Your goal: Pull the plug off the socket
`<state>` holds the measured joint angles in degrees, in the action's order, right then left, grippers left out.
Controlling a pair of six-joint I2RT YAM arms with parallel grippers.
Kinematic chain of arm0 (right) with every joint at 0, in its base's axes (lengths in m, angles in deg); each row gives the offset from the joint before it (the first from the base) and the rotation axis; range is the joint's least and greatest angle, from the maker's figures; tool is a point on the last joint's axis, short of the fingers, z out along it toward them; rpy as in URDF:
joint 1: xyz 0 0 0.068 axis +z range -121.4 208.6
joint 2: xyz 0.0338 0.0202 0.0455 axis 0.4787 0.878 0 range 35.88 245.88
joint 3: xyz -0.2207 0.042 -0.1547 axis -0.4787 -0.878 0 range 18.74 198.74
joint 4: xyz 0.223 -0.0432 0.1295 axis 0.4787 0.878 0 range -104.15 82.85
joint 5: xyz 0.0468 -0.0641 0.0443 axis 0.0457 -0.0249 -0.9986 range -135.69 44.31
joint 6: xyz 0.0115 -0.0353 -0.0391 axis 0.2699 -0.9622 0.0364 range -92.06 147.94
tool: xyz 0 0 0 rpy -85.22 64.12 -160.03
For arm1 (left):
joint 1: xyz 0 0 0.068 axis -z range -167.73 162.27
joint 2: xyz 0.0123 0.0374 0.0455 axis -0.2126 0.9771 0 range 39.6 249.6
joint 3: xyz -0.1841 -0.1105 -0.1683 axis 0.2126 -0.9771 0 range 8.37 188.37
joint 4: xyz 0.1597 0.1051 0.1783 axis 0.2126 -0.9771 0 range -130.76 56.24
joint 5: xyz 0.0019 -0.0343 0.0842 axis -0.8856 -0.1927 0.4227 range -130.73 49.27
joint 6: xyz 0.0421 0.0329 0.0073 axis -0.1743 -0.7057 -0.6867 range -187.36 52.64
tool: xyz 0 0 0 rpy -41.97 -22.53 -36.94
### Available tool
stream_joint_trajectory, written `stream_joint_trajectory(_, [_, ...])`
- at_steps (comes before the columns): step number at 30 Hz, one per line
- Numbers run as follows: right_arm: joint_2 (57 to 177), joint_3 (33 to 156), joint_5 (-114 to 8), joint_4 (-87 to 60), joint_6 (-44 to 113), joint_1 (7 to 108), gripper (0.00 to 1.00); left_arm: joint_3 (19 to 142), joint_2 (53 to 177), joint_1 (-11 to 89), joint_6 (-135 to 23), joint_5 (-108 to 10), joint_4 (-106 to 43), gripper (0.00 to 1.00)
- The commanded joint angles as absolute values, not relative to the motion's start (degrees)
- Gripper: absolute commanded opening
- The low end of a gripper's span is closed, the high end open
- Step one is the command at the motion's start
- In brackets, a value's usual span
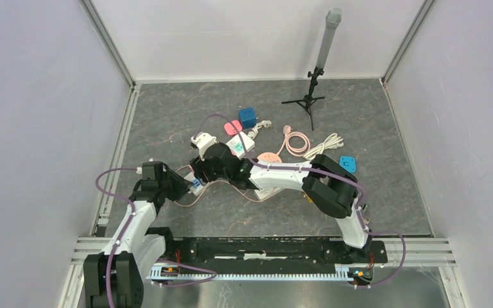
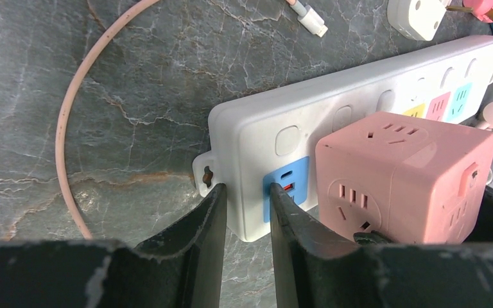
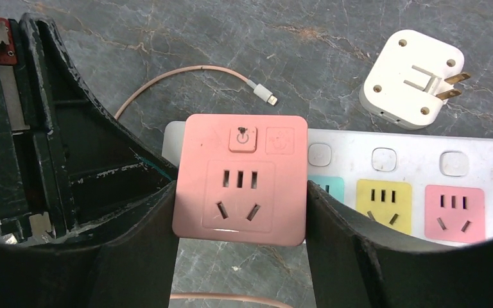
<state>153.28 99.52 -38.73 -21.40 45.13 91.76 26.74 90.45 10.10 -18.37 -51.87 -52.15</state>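
Note:
A pink cube plug [image 3: 241,179] sits in the second socket of a white power strip [image 3: 423,160] with coloured sockets. My right gripper [image 3: 241,196] is shut on the pink cube plug, one finger pressed on each side. In the left wrist view the cube [image 2: 404,173] stands on the strip [image 2: 359,90]. My left gripper [image 2: 247,205] is shut on the strip's near end, with one finger by the mounting tab and one on the blue end socket. From above, both grippers meet over the strip [image 1: 241,146]: the left gripper [image 1: 192,186] and the right gripper [image 1: 215,163]. The cube is hidden there.
A white adapter [image 3: 411,80] lies loose beside the strip. A thin pink cable [image 2: 64,128] curves over the floor, its tip [image 3: 263,93] near the cube. Farther back are a blue cube [image 1: 247,117], coiled cables [image 1: 295,141], a blue plate [image 1: 348,164] and a tripod [image 1: 308,99].

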Motion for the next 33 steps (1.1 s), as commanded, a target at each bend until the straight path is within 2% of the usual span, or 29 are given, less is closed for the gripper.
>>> stream_joint_trajectory(1, [150.23, 103.77, -42.22, -27.34, 45.71, 93.80, 0.00, 25.95, 91.15, 10.42, -18.34, -52.16, -54.42, 0.36])
stream_joint_trajectory(5, [147.29, 97.69, -49.86, -35.62, 53.71, 88.95, 0.00, 25.86, 90.93, 10.39, -18.32, -52.24, -54.42, 0.36])
stream_joint_trajectory(12, [146.99, 97.56, -42.00, -33.21, 47.39, 92.38, 0.00, 25.77, 91.23, 10.46, -18.32, -52.06, -54.20, 0.35])
stream_joint_trajectory(18, [143.35, 95.25, -40.62, -36.00, 45.02, 92.54, 0.00, 25.68, 91.03, 10.51, -18.32, -52.25, -54.24, 0.35])
stream_joint_trajectory(24, [136.44, 82.87, -45.49, -51.41, 58.97, 84.83, 0.00, 25.67, 90.95, 10.60, -18.25, -52.35, -54.24, 0.35])
stream_joint_trajectory(29, [132.99, 78.08, -41.28, -51.65, 60.17, 82.21, 0.00, 26.42, 90.29, 10.57, -18.07, -53.65, -54.33, 0.36])
stream_joint_trajectory(31, [131.21, 75.65, -40.11, -51.15, 61.46, 79.80, 0.00, 27.48, 89.98, 10.57, -18.05, -54.68, -54.32, 0.41])
stream_joint_trajectory(33, [129.70, 73.80, -38.53, -49.88, 61.95, 77.51, 0.00, 29.36, 90.21, 10.59, -18.69, -55.98, -54.95, 0.52])
